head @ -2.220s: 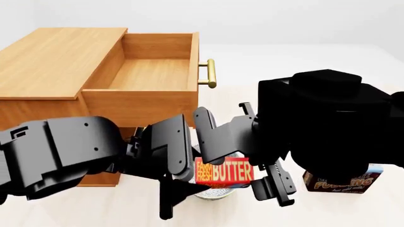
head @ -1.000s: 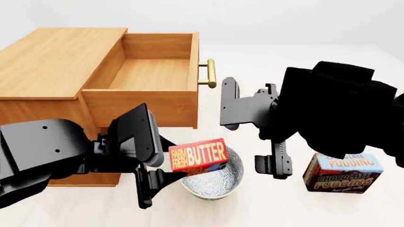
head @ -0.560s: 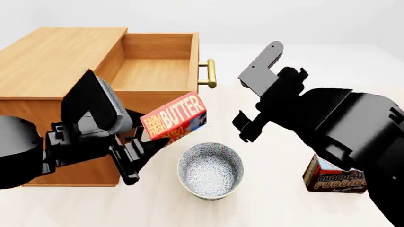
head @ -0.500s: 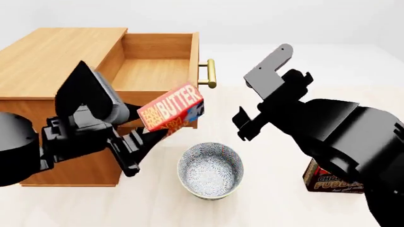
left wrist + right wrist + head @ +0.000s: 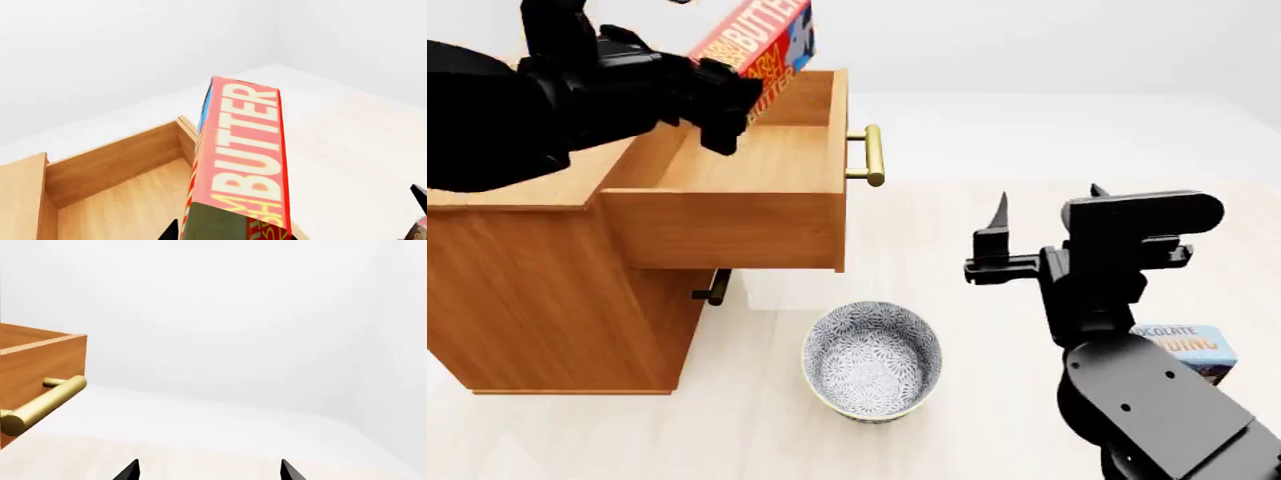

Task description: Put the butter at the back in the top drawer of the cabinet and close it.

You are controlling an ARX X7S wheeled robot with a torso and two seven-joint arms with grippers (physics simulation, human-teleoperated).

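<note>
Nearest in the head view: right arm's dark bulk low at the right, rising to the right gripper (image 5: 1004,240), held in open air above the pale floor (image 5: 988,430). Fingers spread apart with nothing between, two dark tips showing wide-set in the right wrist view (image 5: 208,471). Just behind that arm, a corner of the pudding box (image 5: 1188,345) on the floor, mostly hidden by the arm.

Left of the arm, a speckled bowl (image 5: 872,360) standing on the floor, below and in front of the drawer's front edge. Nothing inside it.

Beyond the bowl, the cabinet (image 5: 534,290), light-brown wood, with the top drawer (image 5: 747,160) pulled well out and its brass handle (image 5: 873,155) sticking toward the right. Same handle seen close in the right wrist view (image 5: 40,405). Part of a lower handle (image 5: 713,289) visible beneath the open drawer.

Farthest and highest: left gripper (image 5: 714,100) over the cabinet top and the drawer's back part, clamped on the butter (image 5: 761,35). Carton tilted, raised above the drawer, not touching the wood, its upper end cut off by the frame. In the left wrist view, butter (image 5: 243,165) filling the middle, drawer interior (image 5: 120,200) below and behind it. Black arm covering much of the cabinet top.
</note>
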